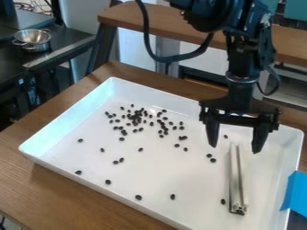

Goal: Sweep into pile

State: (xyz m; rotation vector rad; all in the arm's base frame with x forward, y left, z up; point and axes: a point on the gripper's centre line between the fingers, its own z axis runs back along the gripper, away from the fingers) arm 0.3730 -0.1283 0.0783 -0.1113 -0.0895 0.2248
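Camera view: see gripper (235,148) over right side of tray (69,117), with fingers spread and clamped on nothing. See bar (239,179) lying loose on floor of tray, right side, below gripper. Judge task part done at best: see loose heap of beans (137,119) toward far side of tray, dense at core, ragged at edges. Can't call it a proper pile yet. Left to do: grab bar, sweep in strays along near wall, mid-tray and right side of tray, then tighten heap.
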